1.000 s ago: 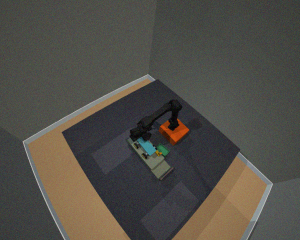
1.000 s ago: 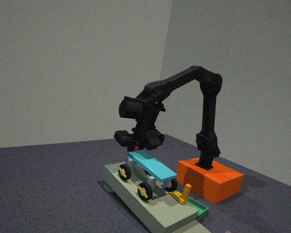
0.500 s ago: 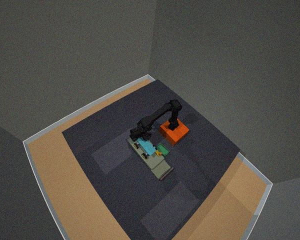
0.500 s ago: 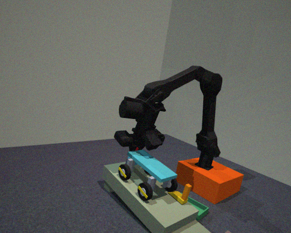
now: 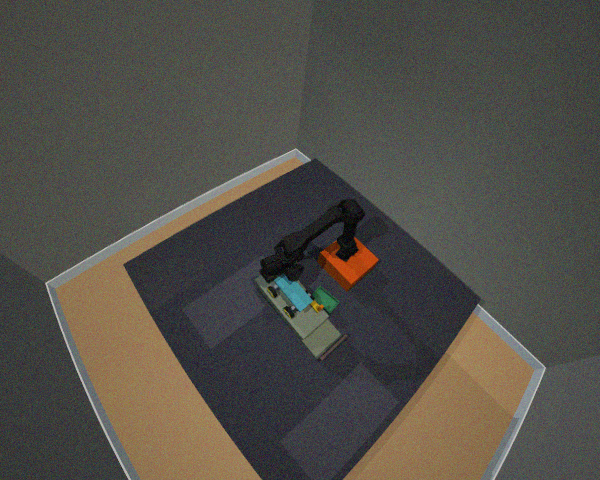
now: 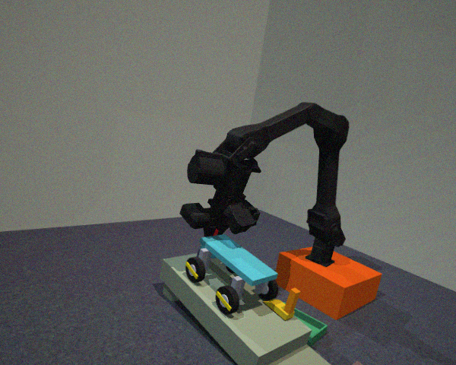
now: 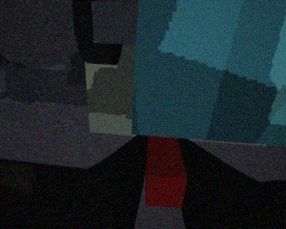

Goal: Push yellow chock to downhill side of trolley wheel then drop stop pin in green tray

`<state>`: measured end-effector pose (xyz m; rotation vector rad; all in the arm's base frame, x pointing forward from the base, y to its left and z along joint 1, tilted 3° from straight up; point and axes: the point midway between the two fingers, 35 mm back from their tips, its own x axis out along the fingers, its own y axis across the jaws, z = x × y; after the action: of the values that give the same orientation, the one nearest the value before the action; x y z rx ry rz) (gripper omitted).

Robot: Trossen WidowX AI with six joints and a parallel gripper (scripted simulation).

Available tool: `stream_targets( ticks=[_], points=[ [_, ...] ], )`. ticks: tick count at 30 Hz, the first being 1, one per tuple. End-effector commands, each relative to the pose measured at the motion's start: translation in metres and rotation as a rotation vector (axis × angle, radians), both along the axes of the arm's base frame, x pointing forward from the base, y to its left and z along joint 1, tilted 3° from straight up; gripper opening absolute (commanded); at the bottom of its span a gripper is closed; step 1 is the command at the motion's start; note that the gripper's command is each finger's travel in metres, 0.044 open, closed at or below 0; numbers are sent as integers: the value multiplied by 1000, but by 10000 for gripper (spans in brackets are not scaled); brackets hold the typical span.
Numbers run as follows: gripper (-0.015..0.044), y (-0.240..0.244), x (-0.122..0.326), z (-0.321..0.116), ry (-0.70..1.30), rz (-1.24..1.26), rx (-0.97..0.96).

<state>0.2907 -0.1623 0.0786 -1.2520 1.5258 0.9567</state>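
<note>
Gripper (image 5: 281,276) (image 6: 215,231) (image 7: 160,142) fingers nearly closed, pinching the stop pin's red head (image 6: 215,232) (image 7: 165,191), apparently to draw it; yellow chock (image 5: 316,305) (image 6: 285,308) sits downhill by a wheel (image 6: 268,290), presumably bracing the trolley (image 5: 293,292) (image 6: 240,259) (image 7: 195,95), well inside the table's edges

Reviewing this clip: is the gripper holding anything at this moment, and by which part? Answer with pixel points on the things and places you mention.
Yes: the gripper (image 6: 213,233) (image 7: 160,142) is shut on the stop pin (image 6: 215,232) (image 7: 165,191), by its red head.

Blue flat-topped trolley (image 5: 293,293) (image 6: 240,260) (image 7: 186,95) on grey-green blocky ramp (image 5: 304,321) (image 6: 259,328) (image 7: 110,125), yellow wedge-shaped chock (image 5: 317,306) (image 6: 292,303) downhill of it, green rectangular tray (image 5: 327,300) (image 6: 318,334) beside ramp
</note>
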Motion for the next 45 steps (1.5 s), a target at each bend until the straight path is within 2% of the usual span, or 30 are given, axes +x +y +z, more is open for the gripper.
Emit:
stream_targets(
  ticks=[1,45],
  points=[
    [0,0,0,6,-7,0,-3],
    [0,4,1,22,-7,0,-3]
  ],
)
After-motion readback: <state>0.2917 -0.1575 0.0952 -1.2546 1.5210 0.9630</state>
